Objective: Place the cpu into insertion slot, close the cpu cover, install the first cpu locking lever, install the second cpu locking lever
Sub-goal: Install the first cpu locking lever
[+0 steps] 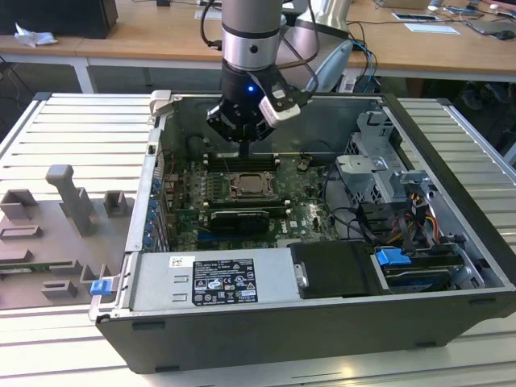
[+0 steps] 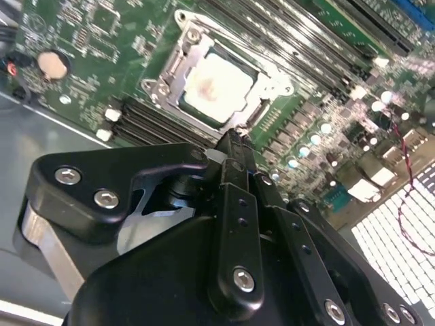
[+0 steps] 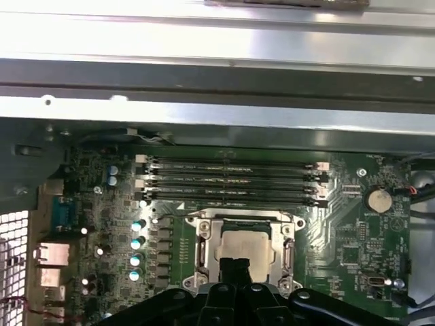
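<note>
The pale silver-beige cpu (image 2: pixel 216 85) lies flat in the insertion slot (image 1: pixel 246 188) on the motherboard of an open computer case. The grey metal cpu cover (image 2: pixel 178 64) is folded down around it, framing the chip (image 3: pixel 246 246). My gripper (image 2: pixel 234 139) hangs just above the socket, its black fingers pressed together and holding nothing. In the exterior view the gripper (image 1: pixel 244 151) points straight down over the far side of the socket. How the locking levers stand is unclear.
Long black memory slots (image 3: pixel 231 180) run beside the socket. The case holds a power supply (image 1: pixel 214 278) at the front, a drive cage (image 1: pixel 379 165) and cables (image 1: pixel 347 218) on the exterior view's right. A grey fixture plate (image 1: pixel 56 234) lies outside the case on that view's left.
</note>
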Robot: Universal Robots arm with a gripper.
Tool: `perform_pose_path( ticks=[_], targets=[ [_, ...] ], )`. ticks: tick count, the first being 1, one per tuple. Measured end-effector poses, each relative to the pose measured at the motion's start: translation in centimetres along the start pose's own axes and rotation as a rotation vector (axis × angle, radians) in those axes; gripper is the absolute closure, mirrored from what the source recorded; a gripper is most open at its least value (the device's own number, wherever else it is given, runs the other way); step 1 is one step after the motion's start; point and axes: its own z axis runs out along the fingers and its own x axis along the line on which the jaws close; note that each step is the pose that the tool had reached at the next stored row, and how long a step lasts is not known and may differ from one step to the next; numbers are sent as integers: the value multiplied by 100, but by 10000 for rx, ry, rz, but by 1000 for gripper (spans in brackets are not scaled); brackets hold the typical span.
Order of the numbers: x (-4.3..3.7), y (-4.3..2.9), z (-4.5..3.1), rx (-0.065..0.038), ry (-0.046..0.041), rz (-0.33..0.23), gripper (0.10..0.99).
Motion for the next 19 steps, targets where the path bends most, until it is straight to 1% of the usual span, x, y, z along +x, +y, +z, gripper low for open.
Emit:
perform_pose_path(
  ticks=[4,6,7,14,16,19],
  targets=[
    [135,5,14,-40,-35,-18,980],
    [187,7,21,-51,-40,-32,980],
    [237,8,25,-61,-43,-43,980],
    [474,17,37,-86,-84,-54,980],
    [514,20,44,-89,-93,-55,980],
    [544,32,56,-88,-92,-55,980]
  ],
)
